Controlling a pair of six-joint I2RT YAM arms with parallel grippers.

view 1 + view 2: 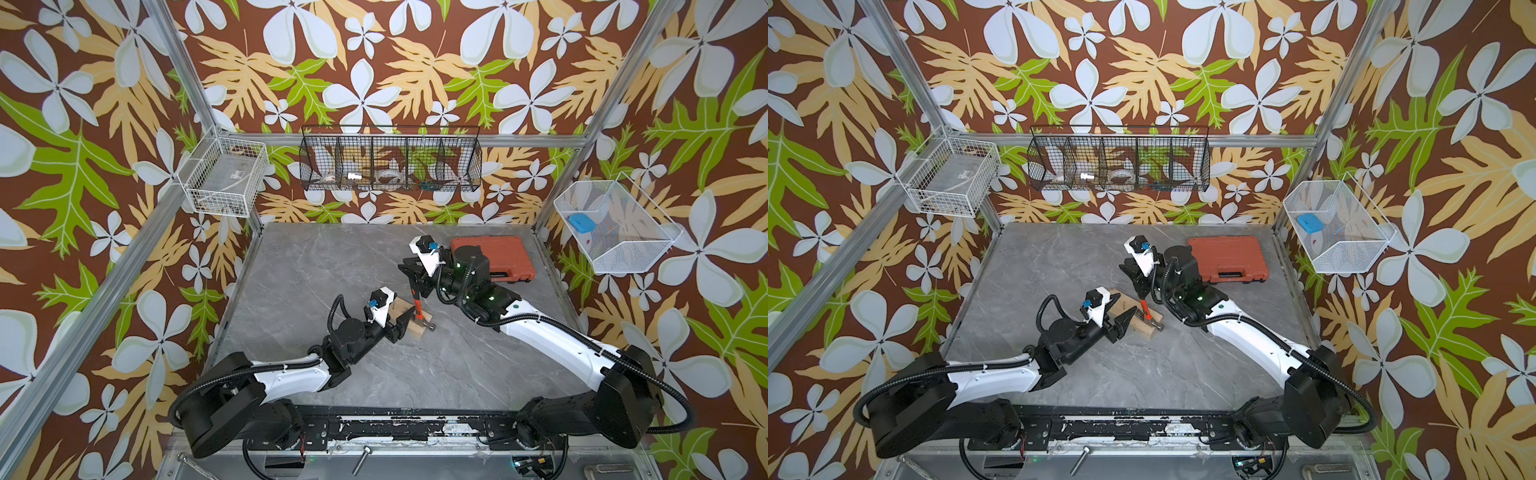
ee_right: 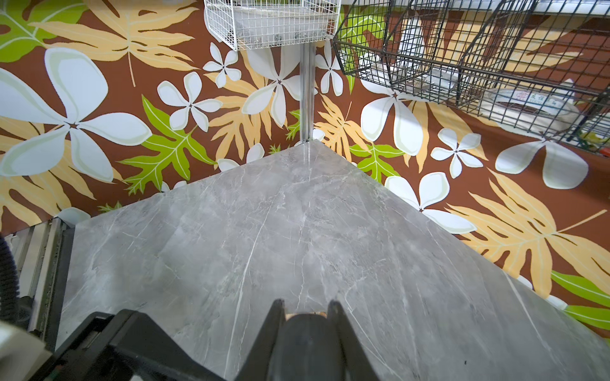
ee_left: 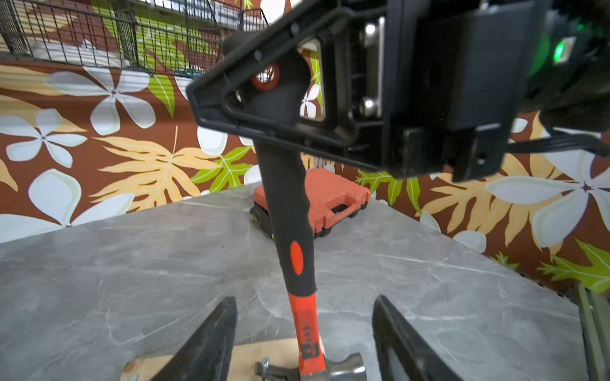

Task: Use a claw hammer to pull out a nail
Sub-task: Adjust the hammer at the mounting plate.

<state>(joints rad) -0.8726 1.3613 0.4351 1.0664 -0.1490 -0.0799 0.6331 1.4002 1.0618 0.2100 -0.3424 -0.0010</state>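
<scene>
Wooden block lies flat on the grey marble tabletop; all places below are given vs. that block.

Claw hammer stands head-down at the block's end nearest the right arm. Both top views show it there, handle rising steeply & leaning away from the block toward the back wall. In the left wrist view the shaft is red-orange just above the block, then black rubber w/ an orange oval inset further up. Silver head sits at the block's edge. Nail pokes up on the block top just beside the head. Can't tell if the fork is hooked on it, as the frame edge crops it.

Right claw is up above the block, pressed together on the hammer's black rubber end. Right wrist view shows both fingers hugging that grip, no gap.

Left claw is well above the block, spread. Left wrist view has one finger on each side of the red-orange shaft, w/ clear space both sides, so no contact w/ the hammer. Its fingers don't touch the block.

Red tool case lies shut on the tabletop beyond the block, well apart, partly behind the right arm. Black wire basket hangs on the back wall, above & beyond the block.
</scene>
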